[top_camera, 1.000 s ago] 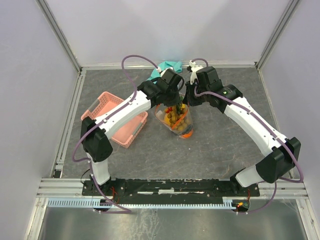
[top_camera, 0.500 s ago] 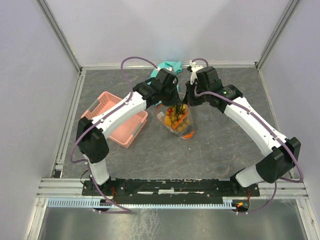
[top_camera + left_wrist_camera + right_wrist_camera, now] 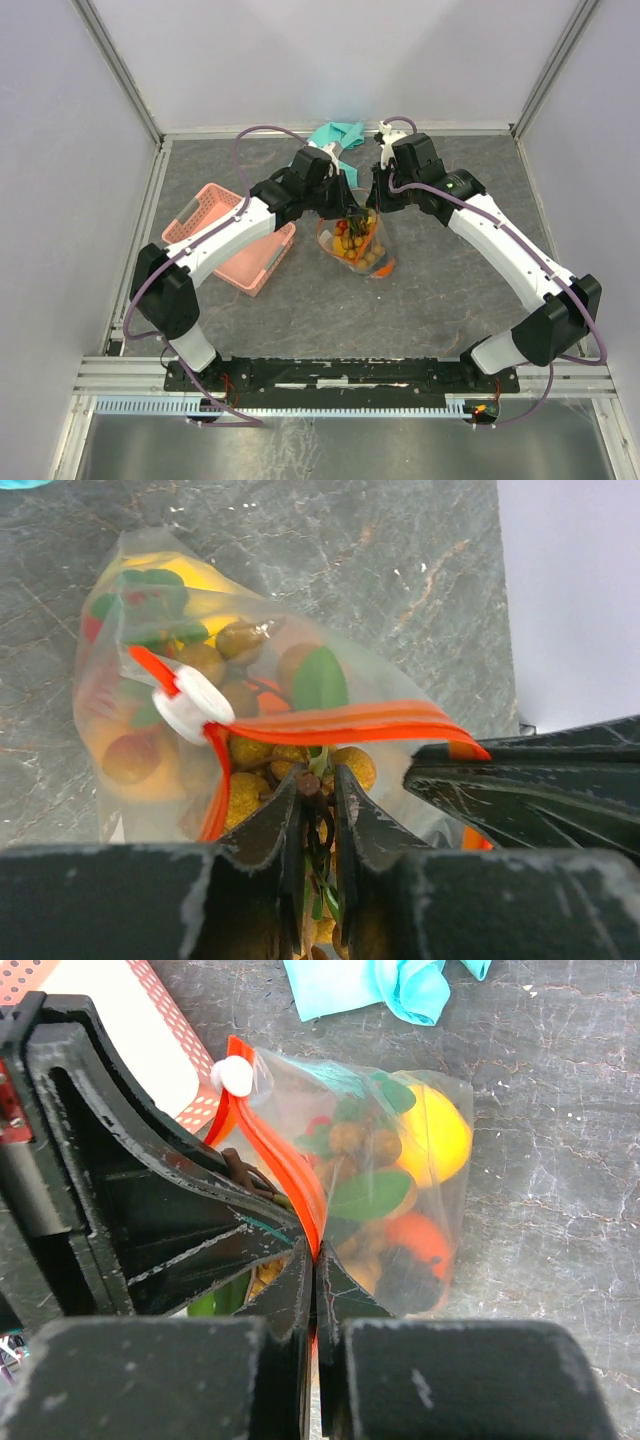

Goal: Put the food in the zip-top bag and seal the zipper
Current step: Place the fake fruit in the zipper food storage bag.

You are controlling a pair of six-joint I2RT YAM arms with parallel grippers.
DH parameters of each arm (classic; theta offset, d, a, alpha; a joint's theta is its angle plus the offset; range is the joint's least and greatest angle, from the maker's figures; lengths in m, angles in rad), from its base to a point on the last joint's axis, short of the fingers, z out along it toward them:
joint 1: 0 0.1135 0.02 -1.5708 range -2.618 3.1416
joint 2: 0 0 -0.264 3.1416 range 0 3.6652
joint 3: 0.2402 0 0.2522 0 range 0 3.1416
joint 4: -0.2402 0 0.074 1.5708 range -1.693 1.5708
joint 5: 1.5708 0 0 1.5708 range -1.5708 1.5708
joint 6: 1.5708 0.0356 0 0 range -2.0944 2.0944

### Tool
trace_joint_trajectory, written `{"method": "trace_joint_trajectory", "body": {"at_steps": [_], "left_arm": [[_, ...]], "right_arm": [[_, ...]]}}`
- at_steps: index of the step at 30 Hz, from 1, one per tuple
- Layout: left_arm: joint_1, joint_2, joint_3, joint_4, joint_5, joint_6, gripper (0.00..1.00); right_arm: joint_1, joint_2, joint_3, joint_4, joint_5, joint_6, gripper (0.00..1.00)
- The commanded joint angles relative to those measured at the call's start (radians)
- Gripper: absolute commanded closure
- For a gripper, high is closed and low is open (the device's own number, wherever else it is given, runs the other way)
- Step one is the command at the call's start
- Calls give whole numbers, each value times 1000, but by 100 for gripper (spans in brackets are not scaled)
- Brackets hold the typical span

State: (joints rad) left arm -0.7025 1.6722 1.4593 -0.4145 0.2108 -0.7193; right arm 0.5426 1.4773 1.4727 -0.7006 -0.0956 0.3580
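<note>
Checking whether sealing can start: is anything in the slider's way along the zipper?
Yes. The berry bunch's stem pokes out of the bag's open mouth, pinched by the left gripper; the right gripper clamps the zipper further along.

Top view is bright and even, with diffuse light from overhead. Only faint soft shadows lie under the arms on the dark grey mottled tabletop [image 3: 450,290]. Frame posts lean outward, wide-angle. In the wrist views the left gripper [image 3: 317,780] and right gripper [image 3: 311,1255] are black, underexposed and soft-focus. The clear crinkly zip-top bag [image 3: 120,680] is sharp, with small white glints. The pale wall [image 3: 570,580] is washed flat.
</note>
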Motion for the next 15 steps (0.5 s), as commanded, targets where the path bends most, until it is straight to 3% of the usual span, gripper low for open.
{"method": "trace_joint_trajectory", "body": {"at_steps": [1,8,15], "left_arm": [[-2,-25,-9,-39,-63,74,75],[-2,-50,64,-181,-222,136,53],[-2,-61,127,-301,-282,140,51]], "right_arm": [[-3,-28,29,37,10,-7,98],[-4,-34,28,34,11,-7,99],[-4,-32,32,36,8,-6,98]]}}
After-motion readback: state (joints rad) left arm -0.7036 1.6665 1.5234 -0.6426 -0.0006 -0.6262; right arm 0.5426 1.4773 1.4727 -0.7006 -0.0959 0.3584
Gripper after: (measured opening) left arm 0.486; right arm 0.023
